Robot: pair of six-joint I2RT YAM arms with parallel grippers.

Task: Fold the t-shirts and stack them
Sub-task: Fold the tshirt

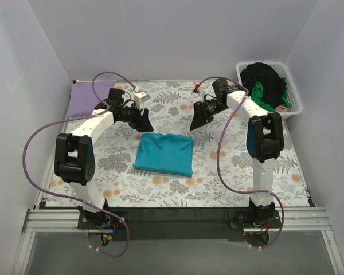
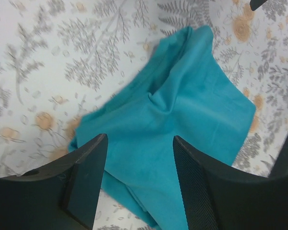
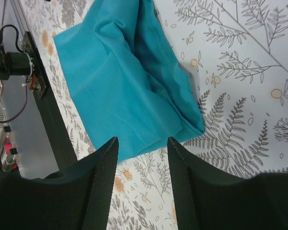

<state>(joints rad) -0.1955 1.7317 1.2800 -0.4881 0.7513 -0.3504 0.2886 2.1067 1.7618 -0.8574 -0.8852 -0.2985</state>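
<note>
Floral table cloth (image 1: pixel 103 166) is covering the whole work surface, and a folded teal t-shirt (image 1: pixel 164 154) is lying flat at its centre. The left gripper (image 1: pixel 144 121) is hovering just off the shirt's 11 o'clock corner, jaws parted wide and gripping nothing. The right gripper (image 1: pixel 198 119) is hanging near its 1 o'clock corner, likewise spread and empty. A lavender t-shirt (image 1: pixel 92 96) is lying at the table's 10 o'clock corner. At 2 o'clock, a white basket (image 1: pixel 297 94) is holding a black t-shirt (image 1: pixel 264 74) and a green t-shirt (image 1: pixel 262 94).
</note>
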